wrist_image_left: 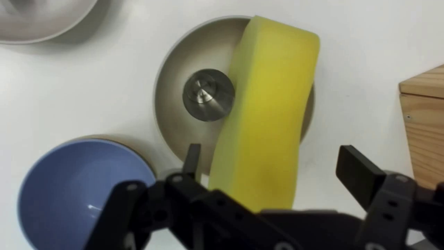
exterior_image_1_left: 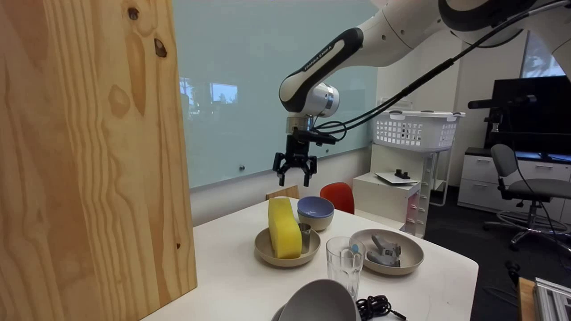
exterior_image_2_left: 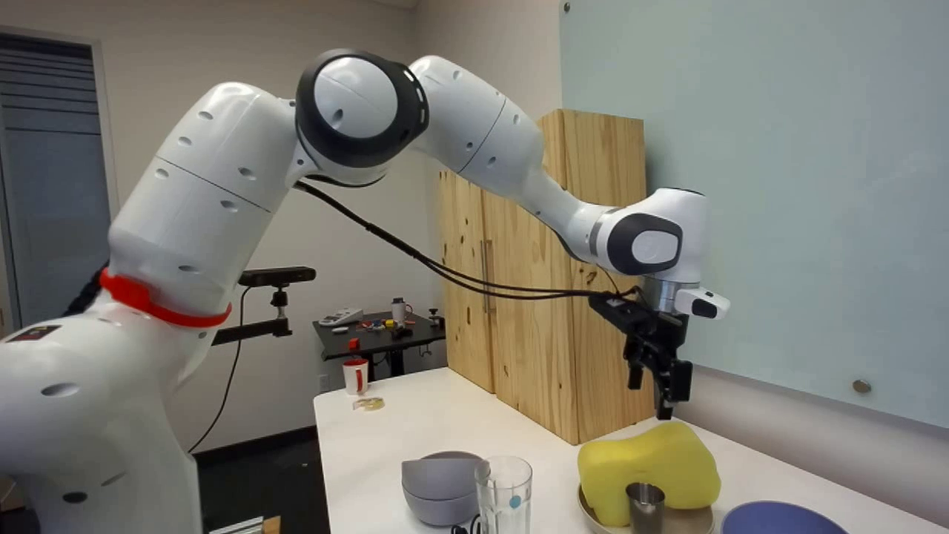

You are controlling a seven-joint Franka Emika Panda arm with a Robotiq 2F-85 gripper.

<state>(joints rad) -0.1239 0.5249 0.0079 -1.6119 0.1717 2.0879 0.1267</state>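
Pincer (exterior_image_1_left: pixel 294 183): black, two-fingered, pointing down, with jaws parted wide above a thick, wavy-sided yellow sponge (wrist_image_left: pixel 270 111), apart from it in both exterior views.
Sponge: resting on a narrow side in a shallow round beige dish (wrist_image_left: pixel 190 52), reaching past the rim in the wrist view.
Metal cup (wrist_image_left: pixel 208 95): silvery, cylindrical, upright in the same dish, just beside the sponge; perhaps touching, hard to say.
Blue bowl (wrist_image_left: pixel 69 187): round, smooth, nested in a pale beige bowl (exterior_image_1_left: pixel 317 224), near the dish.
Second dish (exterior_image_1_left: pixel 412 249): shallow, round, beige, bearing a grey plastic game controller (exterior_image_1_left: pixel 386 253).
Drinking glass (exterior_image_1_left: pixel 344 267): clear, fluted, upright, marked with a light-blue dot.
Grey bowls (exterior_image_2_left: pixel 437 486): smooth, round, stacked, with the upper tilted.
Black cable (exterior_image_1_left: pixel 374 307): coiled near the drinking glass on the white surface (exterior_image_1_left: pixel 232 276).
Mug (exterior_image_2_left: pixel 356 376): white with red handle, at a far end of the surface.
Wooden cabinet (exterior_image_2_left: pixel 537 348): tall, pale, knotty.
Glass board (exterior_image_1_left: pixel 267 53): flat, pale blue-green, behind the pincer.
Laundry basket (exterior_image_1_left: pixel 419 129): white plastic, slotted, farther back.
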